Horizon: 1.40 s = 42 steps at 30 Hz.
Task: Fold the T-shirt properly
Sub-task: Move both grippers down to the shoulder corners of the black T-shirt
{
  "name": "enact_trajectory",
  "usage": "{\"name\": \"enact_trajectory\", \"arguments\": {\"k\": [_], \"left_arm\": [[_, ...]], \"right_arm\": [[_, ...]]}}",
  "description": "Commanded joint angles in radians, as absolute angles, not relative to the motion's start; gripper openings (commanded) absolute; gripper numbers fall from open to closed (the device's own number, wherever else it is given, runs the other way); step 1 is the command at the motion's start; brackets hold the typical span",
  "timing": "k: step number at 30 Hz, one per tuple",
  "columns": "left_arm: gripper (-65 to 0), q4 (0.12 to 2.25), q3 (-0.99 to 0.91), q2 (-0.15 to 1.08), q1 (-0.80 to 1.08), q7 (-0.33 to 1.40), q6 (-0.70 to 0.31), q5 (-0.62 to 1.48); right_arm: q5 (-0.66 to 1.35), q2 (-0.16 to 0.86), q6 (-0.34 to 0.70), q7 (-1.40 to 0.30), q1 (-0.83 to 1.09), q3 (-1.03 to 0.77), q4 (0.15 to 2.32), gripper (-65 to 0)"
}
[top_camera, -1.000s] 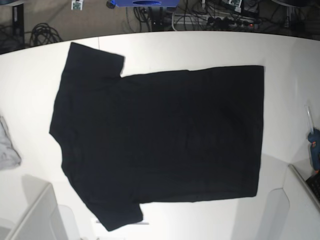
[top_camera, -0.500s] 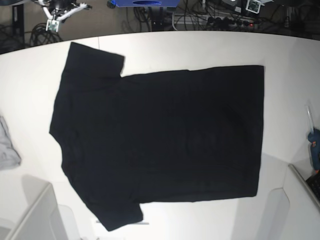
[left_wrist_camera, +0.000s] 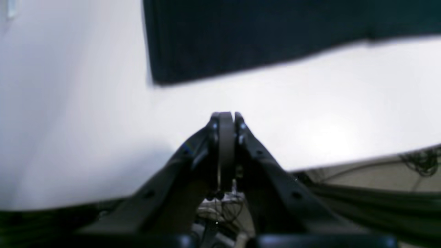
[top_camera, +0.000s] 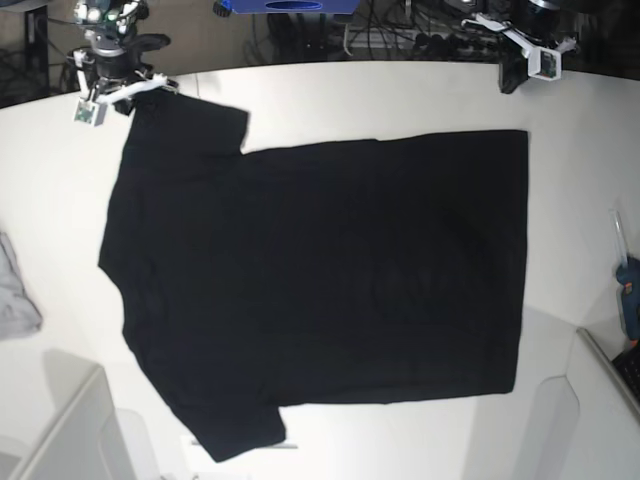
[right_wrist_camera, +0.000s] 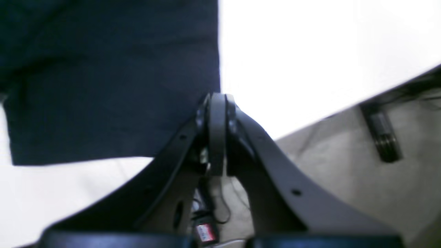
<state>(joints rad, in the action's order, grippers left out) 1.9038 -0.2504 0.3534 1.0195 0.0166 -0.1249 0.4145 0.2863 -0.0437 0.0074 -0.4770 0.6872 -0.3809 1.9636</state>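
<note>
The T-shirt lies flat, plain black side up, filling the middle of the white table. My left gripper hangs at the upper right of the base frame, jaws pressed together on nothing. My right gripper, likewise together, sits upper left over a sleeve edge.

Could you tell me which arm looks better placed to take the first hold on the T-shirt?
Probably the right gripper: it hangs at the T-shirt sleeve corner, shut. The left gripper, also shut, sits over bare table, short of the hem corner.
</note>
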Motion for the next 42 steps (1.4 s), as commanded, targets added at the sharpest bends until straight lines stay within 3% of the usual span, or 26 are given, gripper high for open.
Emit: {"name": "enact_trajectory", "arguments": {"k": [1, 5, 9, 11, 13, 16, 21, 26, 34, 42], "left_arm": [[-65.0, 1.913, -0.265, 0.357, 1.026, 0.005, -0.143, 0.444], [-65.0, 1.911, -0.337, 0.363, 1.01, 0.005, -0.197, 0.476], [-52.7, 1.883, -0.438, 0.358, 0.995, 0.005, -0.265, 0.519], [-43.6, 1.86, -0.469, 0.361, 0.977, 0.008, -0.28, 0.564], [-34.1, 1.833, -0.506, 0.363, 0.955, 0.07, -0.28, 0.615], [-26.2, 1.799, -0.576, 0.36, 0.903, 0.188, -0.341, 0.69], [-26.2, 1.738, -0.711, 0.331, 0.82, 0.351, -0.591, 0.736], [-26.2, 1.707, -0.848, 0.278, 0.754, 0.455, -0.688, 0.736], [-26.2, 1.705, -0.865, 0.277, 0.739, 0.486, -0.698, 0.736], [-26.2, 1.696, -0.828, 0.274, 0.716, 0.489, -0.698, 0.736]], "right_arm": [[0.335, -0.019, 0.002, -0.463, 0.679, -0.387, 1.983, -65.0], [0.559, 0.045, 0.002, -0.498, 0.639, -0.392, 1.982, -64.4], [0.773, 0.107, 0.002, -0.533, 0.585, -0.433, 1.959, -40.7], [0.875, 0.13, 0.002, -0.559, 0.553, -0.466, 1.933, -32.4], [0.97, 0.153, 0.002, -0.605, 0.519, -0.506, 1.888, -28.7], [1.061, 0.18, 0.002, -0.677, 0.466, -0.565, 1.791, -28.7], [1.072, 0.188, 0.004, -0.736, 0.412, -0.624, 1.664, -28.4], [1.07, 0.202, 0.111, -0.739, 0.404, -0.621, 1.578, -28.5], [1.046, 0.199, 0.125, -0.742, 0.404, -0.615, 1.515, -28.7], [0.891, 0.148, 0.234, -0.734, 0.418, -0.51, 1.511, -28.8]]}}
